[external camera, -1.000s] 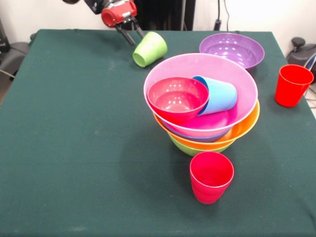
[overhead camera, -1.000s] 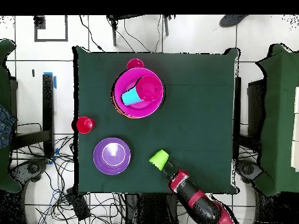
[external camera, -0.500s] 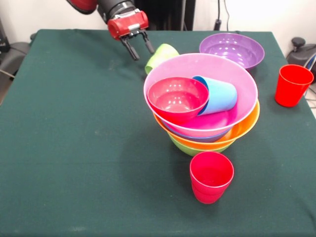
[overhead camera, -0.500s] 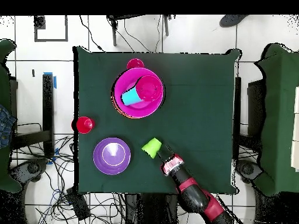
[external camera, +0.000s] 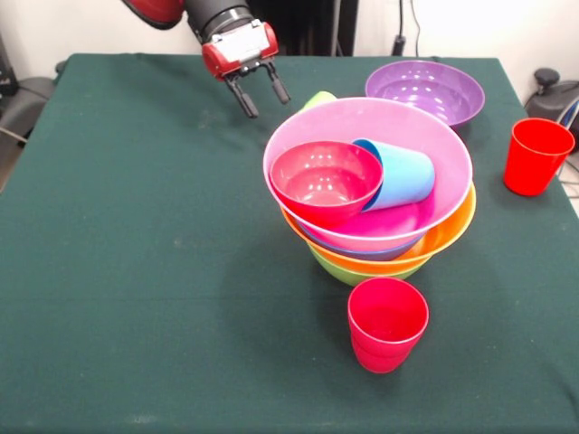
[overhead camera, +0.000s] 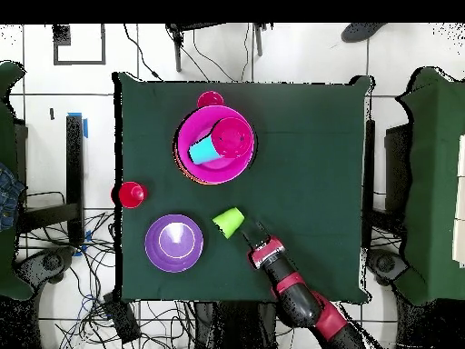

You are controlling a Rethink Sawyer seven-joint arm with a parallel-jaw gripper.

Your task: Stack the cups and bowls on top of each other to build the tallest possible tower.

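- the gripper hangs above the far side of the tabletop, its jaws apart and holding nothing.
- the lime green cup lies on its side just beside the jaws; in the overhead view it sits a little to their left, between them and the purple bowl, with a thin gap showing, though we cannot be sure they are not touching.
- in that view the cup's long axis runs roughly left to right, tilted slightly, and the jaws point across it rather than along it; which end is the mouth we cannot make out.
- we judge a grasp would need the jaws turned to straddle the cup's sides or its rim.
- in the front view only a sliver of the lime green cup shows past the far rim of the pink bowl, so its pose is hidden there.
- the tower stands mid-tabletop, the pink bowl topmost, holding the small red bowl and the tipped sky blue cup.
- one red cup stands just near of the tower, another red cup well off at the right.
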